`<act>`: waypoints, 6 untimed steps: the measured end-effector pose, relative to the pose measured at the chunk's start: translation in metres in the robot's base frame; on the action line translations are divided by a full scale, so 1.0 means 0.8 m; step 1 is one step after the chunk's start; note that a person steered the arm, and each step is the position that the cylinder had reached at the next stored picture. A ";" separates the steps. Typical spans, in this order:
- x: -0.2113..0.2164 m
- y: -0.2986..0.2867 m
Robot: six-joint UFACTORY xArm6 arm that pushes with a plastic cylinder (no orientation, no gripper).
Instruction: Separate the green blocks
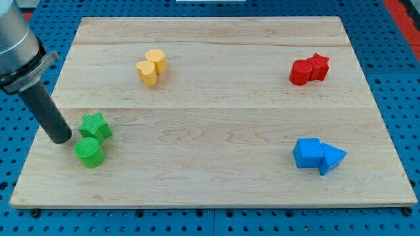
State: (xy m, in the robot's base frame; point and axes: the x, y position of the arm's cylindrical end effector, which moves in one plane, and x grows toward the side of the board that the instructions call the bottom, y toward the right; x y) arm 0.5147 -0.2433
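Here my tip (pixel 62 139) sits just left of the touching green star (pixel 96 125) and green cylinder (pixel 89 152); no gripper shows.

Green star block (pixel 96 126) touching green cylinder (pixel 89 151) just below, board's left side.

This looks like a robotics lab or test bench, not a home or shop. A pale wooden board (pixel 216 111) made of glued planks lies flat on a blue metal table (pixel 394 39) pierced with a regular grid of holes, the sort of base used for bolting down equipment. A grey robot arm (pixel 16 39) enters from the view's top left and ends in a dark rod. The only things on the board are small plastic blocks in plain colours, set out in pairs: green (pixel 92 137), yellow (pixel 151 67), red (pixel 309 69) and blue (pixel 318 155). A strip of red (pixel 403 13) shows at the view's top right corner.
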 end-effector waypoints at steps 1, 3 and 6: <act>0.003 0.012; -0.059 0.042; -0.011 0.058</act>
